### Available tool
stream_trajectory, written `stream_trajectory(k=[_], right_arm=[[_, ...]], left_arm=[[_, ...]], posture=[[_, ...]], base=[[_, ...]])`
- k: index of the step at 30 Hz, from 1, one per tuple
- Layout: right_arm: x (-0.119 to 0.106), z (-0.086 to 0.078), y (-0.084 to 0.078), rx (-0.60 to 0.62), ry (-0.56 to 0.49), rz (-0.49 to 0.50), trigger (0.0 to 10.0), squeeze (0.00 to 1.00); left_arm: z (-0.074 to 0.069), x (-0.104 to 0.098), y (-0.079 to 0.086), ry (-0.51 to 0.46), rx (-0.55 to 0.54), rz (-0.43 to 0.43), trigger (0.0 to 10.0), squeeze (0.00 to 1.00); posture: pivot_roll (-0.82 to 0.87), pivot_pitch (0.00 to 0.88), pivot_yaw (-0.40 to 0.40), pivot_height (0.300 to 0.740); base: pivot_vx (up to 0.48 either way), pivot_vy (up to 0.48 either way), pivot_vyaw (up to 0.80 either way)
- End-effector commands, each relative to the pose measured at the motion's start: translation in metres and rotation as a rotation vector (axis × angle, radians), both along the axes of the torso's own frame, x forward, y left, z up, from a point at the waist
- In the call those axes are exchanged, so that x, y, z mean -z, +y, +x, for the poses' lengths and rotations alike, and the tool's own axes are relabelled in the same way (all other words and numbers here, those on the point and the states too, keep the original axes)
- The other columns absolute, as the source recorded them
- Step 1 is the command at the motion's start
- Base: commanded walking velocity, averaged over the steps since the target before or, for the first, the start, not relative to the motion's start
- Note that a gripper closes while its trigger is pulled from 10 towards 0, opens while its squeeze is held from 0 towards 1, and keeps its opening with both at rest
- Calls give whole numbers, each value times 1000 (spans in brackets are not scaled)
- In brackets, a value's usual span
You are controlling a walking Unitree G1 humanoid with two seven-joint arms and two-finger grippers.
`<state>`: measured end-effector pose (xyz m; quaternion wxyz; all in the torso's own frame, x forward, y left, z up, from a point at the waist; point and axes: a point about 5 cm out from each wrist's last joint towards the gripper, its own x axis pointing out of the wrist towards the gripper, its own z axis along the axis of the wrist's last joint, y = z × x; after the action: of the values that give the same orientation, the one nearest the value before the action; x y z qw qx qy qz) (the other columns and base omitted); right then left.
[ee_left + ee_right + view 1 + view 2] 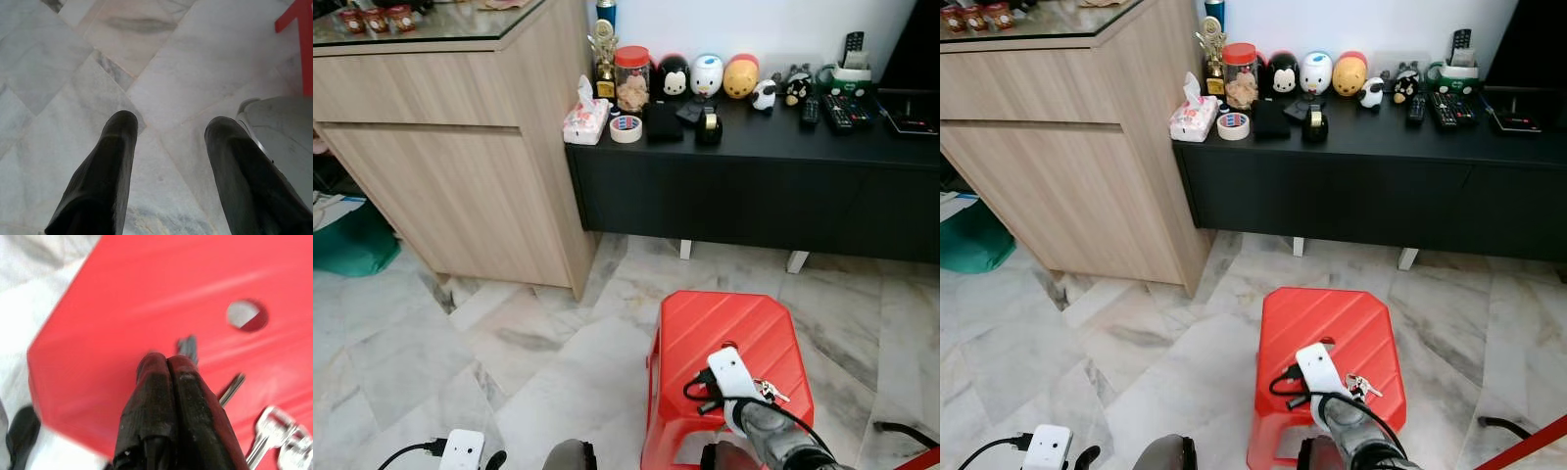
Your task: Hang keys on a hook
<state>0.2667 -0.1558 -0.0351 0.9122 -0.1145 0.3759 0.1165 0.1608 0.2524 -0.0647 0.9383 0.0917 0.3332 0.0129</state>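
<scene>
Right wrist view: right gripper (167, 363) fingers pressed together over the red stool (122, 308); keys (274, 435) beside (blurred)
Left gripper (168, 132): fingers spread above marble floor (63, 63)

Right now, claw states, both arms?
Left claw: open, holding nothing, hanging over the marble floor.
Right claw: closed over the red stool, holding nothing.

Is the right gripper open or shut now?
Shut: the right gripper has its black fingers pressed together, over the red stool; the keys lie beside them.
</scene>
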Motion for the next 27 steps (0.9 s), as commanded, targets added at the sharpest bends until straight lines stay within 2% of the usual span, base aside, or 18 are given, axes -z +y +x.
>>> stream_trajectory(k=[1, 6, 9, 10, 12, 13, 14, 17, 22, 27], right_arm=[[-4, 5, 2, 27, -27, 29, 0, 0], [-11, 12, -1, 83, -68, 61, 0, 0], [-10, 11, -3, 84, -59, 54, 0, 0], [-7, 8, -5, 82, -42, 44, 9804, 0], [-5, 6, -6, 86, -30, 47, 10000, 0], [-4, 5, -7, 92, -23, 51, 10000, 153], [-4, 4, -7, 93, -19, 59, 10000, 1000], [-4, 4, -7, 87, -15, 68, 10000, 1000], [-6, 7, -11, 16, -5, 19, 10000, 1000], [-8, 9, -13, -4, 3, 0, 10000, 1000]], left_arm=[[-1, 1, 5, 35, 5, 26, 10000, 0], [5, 1, 3, 42, -14, 27, 10000, 0], [6, 1, 3, 45, -20, 28, 10000, 0], [5, 1, 3, 48, -22, 32, 10000, 0], [4, 1, 3, 50, -22, 33, 10000, 0], [4, 2, 3, 52, -22, 34, 10000, 0], [2, 2, 4, 53, -24, 35, 10000, 0], [-1, 2, 6, 55, -26, 37, 10000, 0], [-3, 2, 8, 57, -26, 39, 10000, 0], [-3, 2, 8, 52, -21, 37, 10000, 0]], posture=[[148, 0, 39, 635], [130, 0, 34, 635], [129, 0, 34, 635], [134, 0, 33, 635], [134, 0, 33, 635], [137, 0, 33, 635], [139, 0, 32, 635], [140, 0, 33, 635], [141, 0, 34, 635], [142, 0, 35, 635]], base=[[0, 0, 0], [0, 0, 0], [0, 0, 0], [0, 0, 0], [0, 0, 0], [0, 0, 0], [0, 0, 0], [0, 0, 0], [0, 0, 0], [0, 0, 0]])
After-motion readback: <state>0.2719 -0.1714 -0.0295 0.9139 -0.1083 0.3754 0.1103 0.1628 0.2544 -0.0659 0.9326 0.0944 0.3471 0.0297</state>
